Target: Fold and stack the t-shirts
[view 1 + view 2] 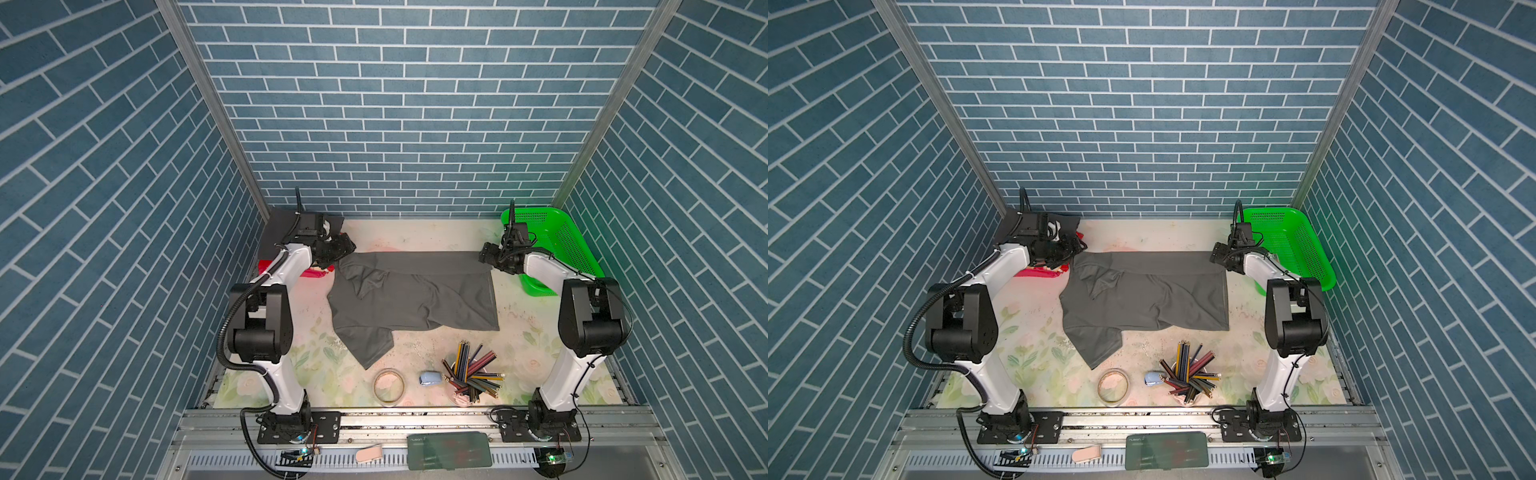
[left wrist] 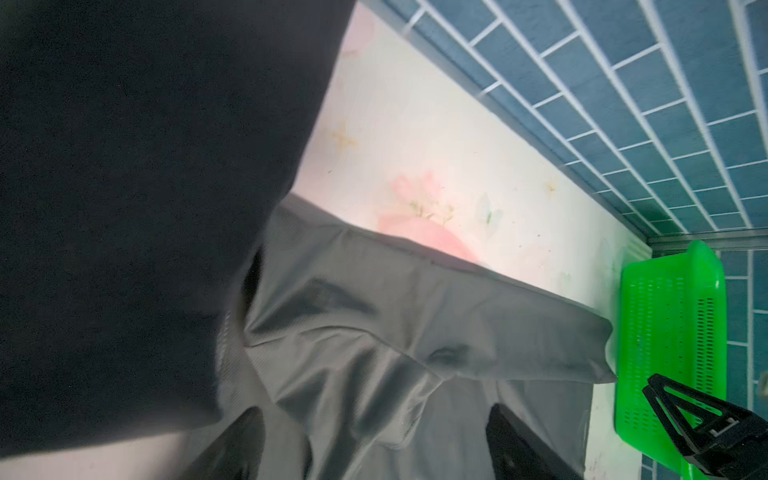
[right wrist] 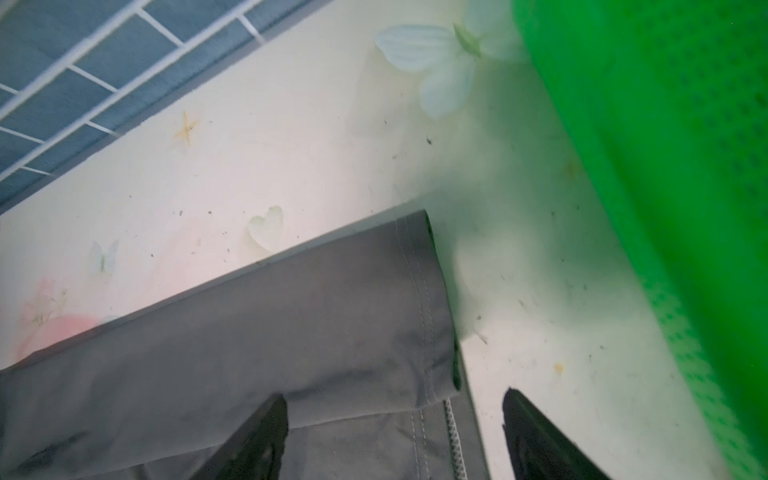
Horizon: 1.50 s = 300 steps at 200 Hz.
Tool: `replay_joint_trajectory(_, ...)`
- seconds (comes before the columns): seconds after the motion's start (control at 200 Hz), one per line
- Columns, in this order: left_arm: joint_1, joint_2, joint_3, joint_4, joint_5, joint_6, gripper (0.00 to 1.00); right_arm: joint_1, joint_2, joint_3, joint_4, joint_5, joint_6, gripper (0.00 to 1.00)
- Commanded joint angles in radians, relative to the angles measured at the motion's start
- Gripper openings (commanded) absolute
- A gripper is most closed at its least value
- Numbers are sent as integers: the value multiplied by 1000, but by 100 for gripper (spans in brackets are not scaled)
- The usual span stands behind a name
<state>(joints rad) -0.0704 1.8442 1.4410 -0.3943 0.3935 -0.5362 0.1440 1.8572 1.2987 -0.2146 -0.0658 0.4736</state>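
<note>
Right wrist view: grey t-shirt [image 3: 249,332] corner lies between spread jaws.

Grey t-shirt [image 1: 415,299] half-folded; charcoal t-shirt [image 1: 275,230] back-left

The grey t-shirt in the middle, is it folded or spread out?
Partly folded: in both top views the grey t-shirt has its far edge turned over in a band, while one sleeve sticks out unfolded.

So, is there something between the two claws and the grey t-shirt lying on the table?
Nothing visible. The left claw and the right claw are both open, at the far corners of the grey t-shirt. In each wrist view only its cloth or bare table shows between the jaws.
</note>
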Motion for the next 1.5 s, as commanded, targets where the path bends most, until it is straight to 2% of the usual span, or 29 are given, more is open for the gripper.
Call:
replay_joint_trajectory(0.0,-58,104,83,-14,1,-23,86,5,28,49,-30,43,-28,86)
replay_joint_trajectory(0.23,-83,210,132,25,-38,-51,86,3,210,234,-72,50,-64,86)
replay_joint_trajectory(0.6,-57,244,36,53,-49,-31,86,2,358,315,-72,38,-89,69)
replay_joint_trajectory(0.75,-56,264,19,63,-42,-27,86,-1,395,324,-66,36,-87,50)
replay_joint_trajectory(0.9,-57,273,15,69,-35,-34,86,-16,411,358,-83,60,-78,13)
replay_joint_trajectory(0.995,-66,272,6,84,-17,-48,86,-30,428,424,-120,84,-80,0)
replay_joint_trajectory(1.25,-94,279,-5,86,4,-50,86,-47,529,640,-226,115,-106,0)
replay_joint_trajectory(1.495,-44,255,-42,44,-57,-9,86,-55,562,686,-230,153,-124,0)
